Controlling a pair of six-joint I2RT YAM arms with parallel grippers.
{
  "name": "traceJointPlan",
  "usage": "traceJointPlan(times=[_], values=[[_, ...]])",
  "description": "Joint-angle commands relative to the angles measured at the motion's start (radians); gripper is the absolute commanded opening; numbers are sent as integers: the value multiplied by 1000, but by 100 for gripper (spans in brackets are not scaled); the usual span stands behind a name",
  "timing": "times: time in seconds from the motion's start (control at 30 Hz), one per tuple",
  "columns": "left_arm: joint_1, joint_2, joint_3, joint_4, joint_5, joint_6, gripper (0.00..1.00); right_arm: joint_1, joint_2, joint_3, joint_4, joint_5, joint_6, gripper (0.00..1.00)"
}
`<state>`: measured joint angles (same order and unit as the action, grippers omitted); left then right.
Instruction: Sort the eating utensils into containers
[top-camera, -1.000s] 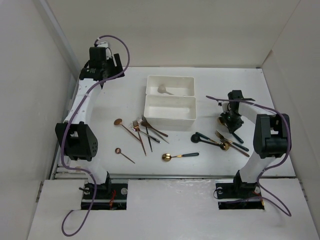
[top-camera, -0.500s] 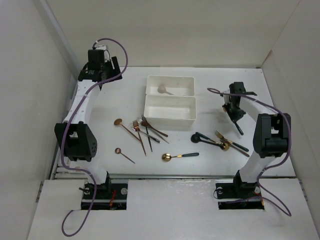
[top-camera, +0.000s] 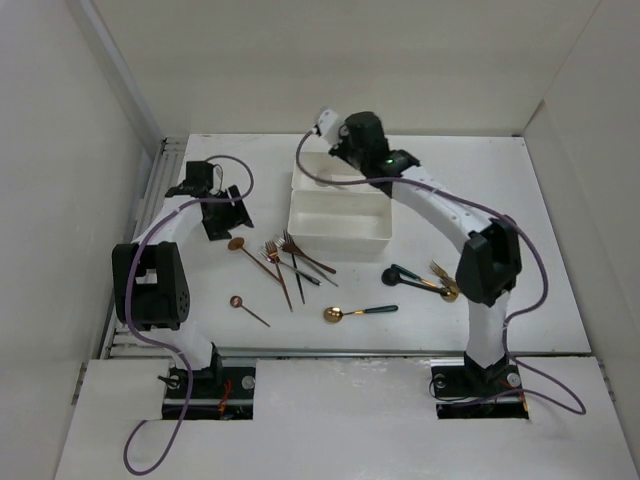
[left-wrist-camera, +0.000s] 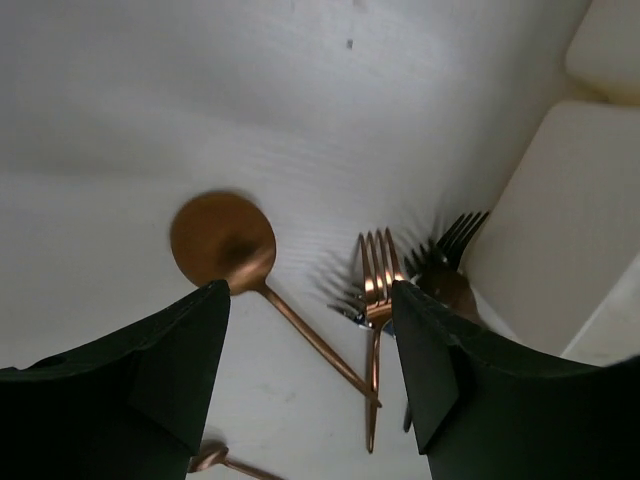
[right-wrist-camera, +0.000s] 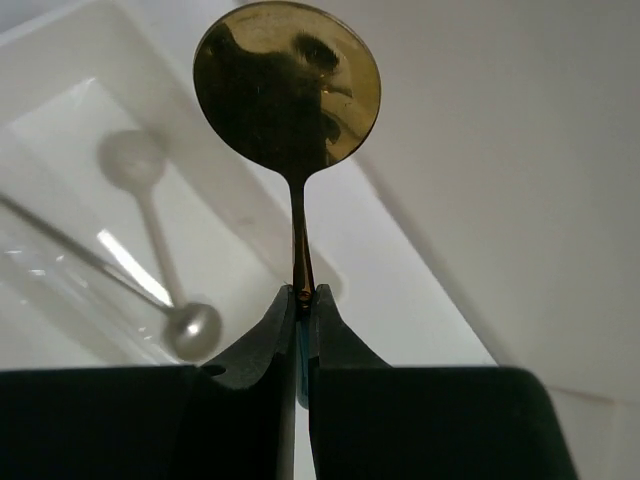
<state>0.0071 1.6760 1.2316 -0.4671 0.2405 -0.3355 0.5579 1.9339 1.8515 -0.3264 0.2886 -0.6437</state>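
**Item: gold spoon** (right-wrist-camera: 288, 90). Polished metal with a round bowl on a thin neck.
- Location: raised above the far tray (right-wrist-camera: 60, 130), bowl away from the jaws. It touches nothing but the claw.
- Holder: right gripper (right-wrist-camera: 302, 300), clenched on the neck where it meets the dark handle.
- Handling (judged): light and rigid, so it should not bend or sag. The glossy finish looks slippery, and a narrow stem pinched this close to the bowl may pivot or slide. A hold further down the flatter handle would probably sit steadier. It should survive a short drop.

**Item: copper spoon** (left-wrist-camera: 222, 240) **and copper fork** (left-wrist-camera: 378, 280). Both lie flat on the table (top-camera: 500, 180) beside the near tray (top-camera: 340, 222).
- Holder: none. The left gripper (left-wrist-camera: 310, 370) hovers over them, released, with its fingers spread and empty.
- Handling (judged): thin and low-lying, so hard to get under. The mid-handle is the likeliest place to take hold, clear of the neighbouring tines.

**View notes**
- The right wrist view alone shows the pinch point. It also shows a pale spoon lying in the far tray, and a grey spoon shape nearby that is possibly only a shadow.
- The left wrist view alone shows the spread fingers and how the fork tines overlap.
- The overhead view alone shows the whole layout, with more utensils scattered on the table in front of the trays. The right arm hides its own claw there.
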Motion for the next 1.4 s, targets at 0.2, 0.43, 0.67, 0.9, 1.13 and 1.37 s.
traceJointPlan(times=[0.2,0.43,0.67,0.9,1.13,1.37], values=[[-4,-56,-92,-8,83,-42,62,63,238,-8,104,67,-152,0],[-4,-19,-92,1,83,-42,62,63,250,-83,136,87,-208,14],[-4,-19,-92,1,74,-51,62,63,211,-113,156,78,-171,61],[-25,-1,-101,1,83,-51,62,53,133,-71,187,139,-107,67],[-82,34,-110,1,94,-51,62,23,-16,-124,239,103,105,71],[-91,88,-121,-39,59,-74,61,36,-160,-218,259,63,194,71]])
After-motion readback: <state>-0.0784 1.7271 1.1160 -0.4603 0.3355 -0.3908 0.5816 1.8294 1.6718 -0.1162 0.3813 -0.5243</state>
